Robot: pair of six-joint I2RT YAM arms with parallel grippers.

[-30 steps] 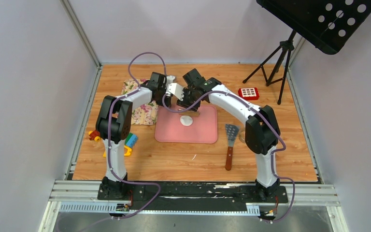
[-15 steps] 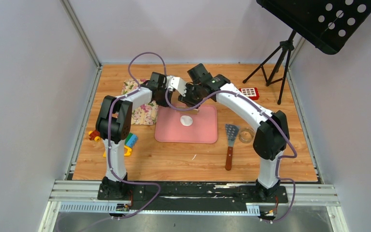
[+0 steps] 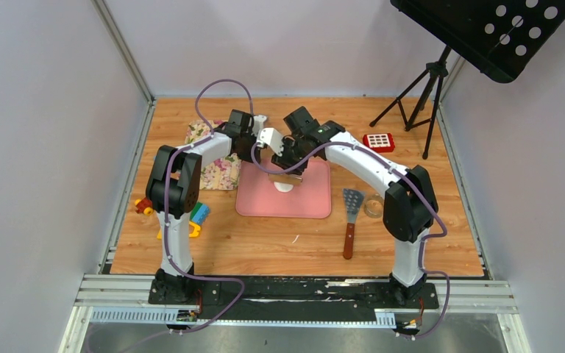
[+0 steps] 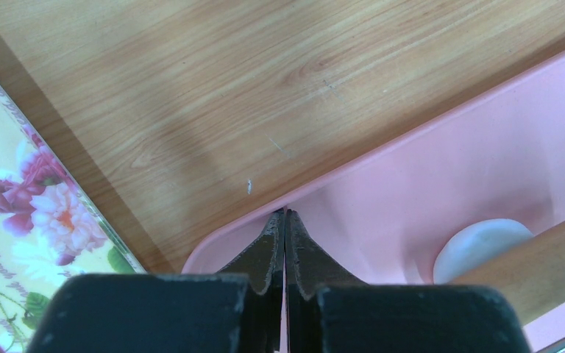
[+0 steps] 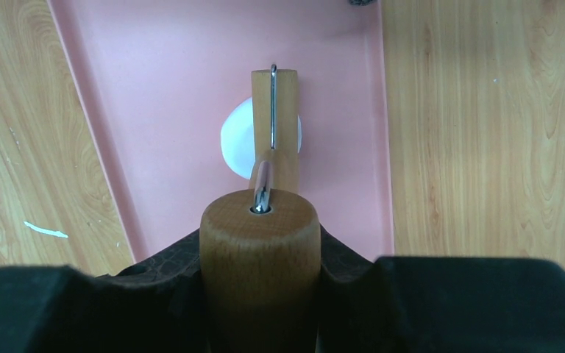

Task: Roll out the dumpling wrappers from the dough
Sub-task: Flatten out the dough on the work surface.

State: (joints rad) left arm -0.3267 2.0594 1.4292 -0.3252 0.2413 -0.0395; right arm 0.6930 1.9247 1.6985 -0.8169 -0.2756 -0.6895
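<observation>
The right claw (image 5: 260, 254) is clamped on the roller (image 5: 274, 121) by its handle, low in the right wrist view. The barrel lies across the dough (image 5: 235, 136), a small white lump mid-frame on the pink mat (image 5: 154, 81). The left claw (image 4: 285, 246) is pressed fully together at the mat's corner; I cannot tell whether it pinches the rim. The lump shows mostly left of the barrel, so a push could squeeze it sideways or leave it stuck to the wood. If the corner slips free, the mat may skid over the worktop (image 4: 191, 81).
</observation>
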